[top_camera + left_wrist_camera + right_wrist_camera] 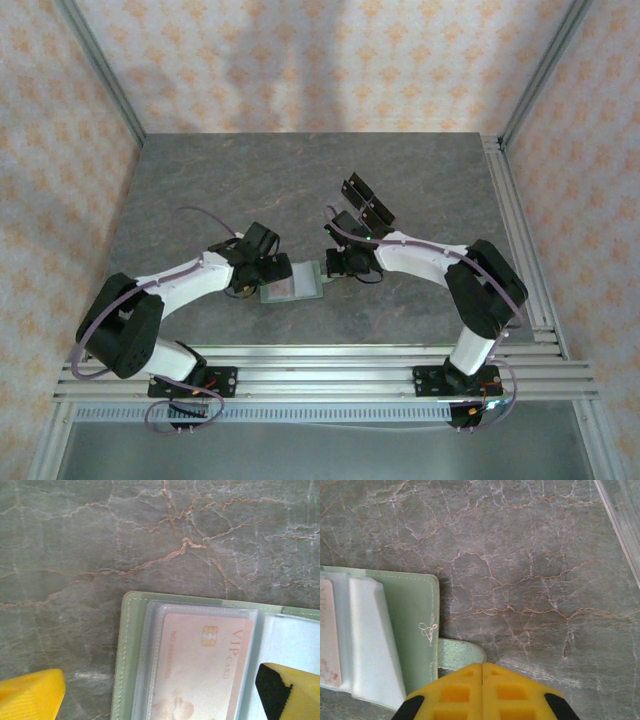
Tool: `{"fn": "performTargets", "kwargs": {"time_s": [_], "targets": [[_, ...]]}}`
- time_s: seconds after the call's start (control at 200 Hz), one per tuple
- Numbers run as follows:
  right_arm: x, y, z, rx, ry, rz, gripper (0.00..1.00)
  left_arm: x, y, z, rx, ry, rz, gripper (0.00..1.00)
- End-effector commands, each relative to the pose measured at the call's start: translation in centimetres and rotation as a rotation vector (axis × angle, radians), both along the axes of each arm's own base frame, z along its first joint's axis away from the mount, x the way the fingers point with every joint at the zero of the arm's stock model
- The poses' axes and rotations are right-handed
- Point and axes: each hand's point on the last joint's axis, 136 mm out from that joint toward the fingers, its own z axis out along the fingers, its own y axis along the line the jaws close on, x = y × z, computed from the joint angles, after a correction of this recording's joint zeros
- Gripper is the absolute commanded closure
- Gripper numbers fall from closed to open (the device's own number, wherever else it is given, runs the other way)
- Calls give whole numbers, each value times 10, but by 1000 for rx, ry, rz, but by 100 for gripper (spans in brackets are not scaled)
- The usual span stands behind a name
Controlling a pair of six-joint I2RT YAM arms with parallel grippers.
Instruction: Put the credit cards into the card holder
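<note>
Card holder [293,282], a green wallet, lies open and flat close to the middle of the table's [200,190] near edge, between the two grippers. A pinkish credit card [200,670] marked VIP, chip uppermost, sits fully inside a clear sleeve [150,650] on the wallet's left half; a stack of further clear sleeves [370,640] lies on the right half.

Left gripper [160,685]: jaws spread wide, one yellow finger on the bare table, the other over the wallet, gripping nothing. Right gripper [482,690]: fingers pressed together, tips at the wallet's snap tab [462,655]; whether they pin the tab cannot be told.

A rack [365,205] with black pieces stands further back, right of centre.

Judged progress: at least one card is lodged. Whether other sleeves are filled cannot be told. Closing the wallet appears not yet done.
</note>
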Motion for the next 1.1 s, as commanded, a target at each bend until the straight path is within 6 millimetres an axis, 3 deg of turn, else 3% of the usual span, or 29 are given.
{"fn": "performTargets", "kwargs": {"time_s": [0.0, 0.465, 0.881, 1.091], "targets": [[-2, 2, -8, 18, 16, -4, 97, 4, -7, -3, -46, -15, -14, 0], [-5, 8, -12, 55, 38, -6, 99, 9, -17, -8, -90, -19, -16, 0], [-3, 11, -13, 64, 39, -5, 99, 13, -41, 60, -247, -201, -30, 0], [-3, 13, -18, 68, 52, -6, 100, 17, -79, 65, -271, -213, -86, 0]]}}
